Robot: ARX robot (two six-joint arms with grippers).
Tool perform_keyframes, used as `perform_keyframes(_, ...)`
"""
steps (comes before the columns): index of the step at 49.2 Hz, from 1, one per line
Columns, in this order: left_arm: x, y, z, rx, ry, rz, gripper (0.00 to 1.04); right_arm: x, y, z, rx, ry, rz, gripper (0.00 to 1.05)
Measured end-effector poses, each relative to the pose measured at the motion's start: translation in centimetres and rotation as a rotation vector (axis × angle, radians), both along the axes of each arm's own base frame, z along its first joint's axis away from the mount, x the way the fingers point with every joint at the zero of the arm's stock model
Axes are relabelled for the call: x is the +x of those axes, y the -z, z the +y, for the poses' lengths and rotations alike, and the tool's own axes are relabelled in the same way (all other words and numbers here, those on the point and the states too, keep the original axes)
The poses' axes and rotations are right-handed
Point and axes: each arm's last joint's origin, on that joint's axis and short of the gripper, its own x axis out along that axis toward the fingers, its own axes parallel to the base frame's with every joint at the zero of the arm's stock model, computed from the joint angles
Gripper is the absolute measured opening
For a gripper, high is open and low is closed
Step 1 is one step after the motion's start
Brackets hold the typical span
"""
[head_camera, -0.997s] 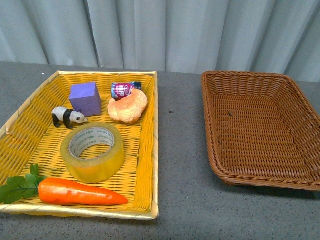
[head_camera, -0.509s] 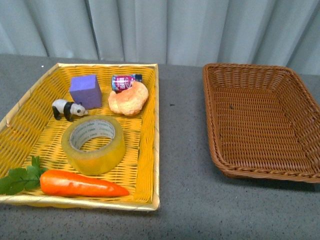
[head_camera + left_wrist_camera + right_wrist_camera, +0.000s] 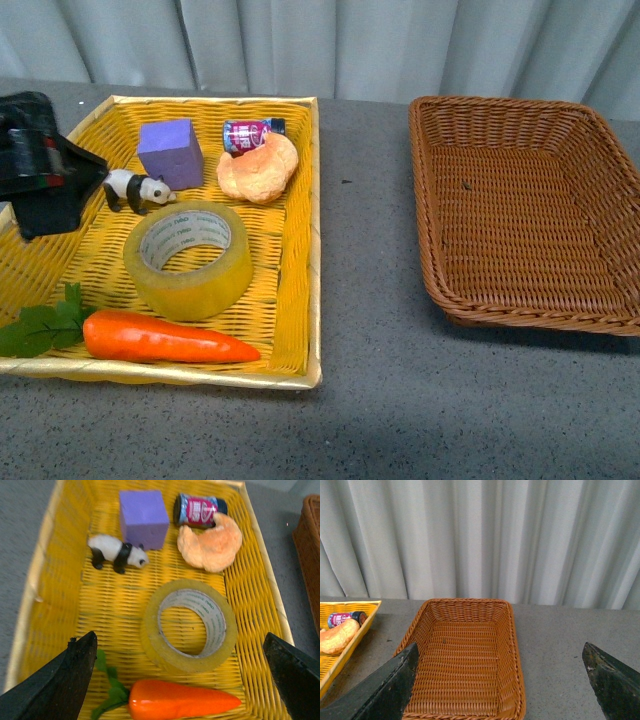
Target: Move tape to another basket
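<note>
Tape (image 3: 187, 258) lies flat in the yellow tray (image 3: 300, 300); left end effector (image 3: 178, 634) aims down at it, spread wide, likely to straddle the roll. Right end effector (image 3: 500, 645), also spread, faces the empty basket (image 3: 500, 105)

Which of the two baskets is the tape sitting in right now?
The yellow basket, left in the front view: the tape lies flat there, next to a carrot. The dark brown wicker basket holds none.

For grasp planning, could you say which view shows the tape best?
The left wrist view: the tape is large, seen from above. The front view shows it smaller; the right wrist view misses it.
</note>
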Motion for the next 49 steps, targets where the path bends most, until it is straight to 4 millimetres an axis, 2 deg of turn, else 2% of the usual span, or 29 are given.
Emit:
perform_keyframes(11,3.3,2.1,-0.9,0.002,-0.025,0.132,0.98,0.0,0.0,0.0,0.000,0.000,0.000,0.96)
perform_keyframes(20,5.1,4.1,-1.3,0.052,-0.055,0.243,0.98,0.0,0.0,0.0,0.000,0.000,0.000,0.96)
perform_keyframes(49,7.7,6.1,-0.9,0.056,-0.100,0.399,0.98,0.0,0.0,0.0,0.000,0.000,0.000,0.96)
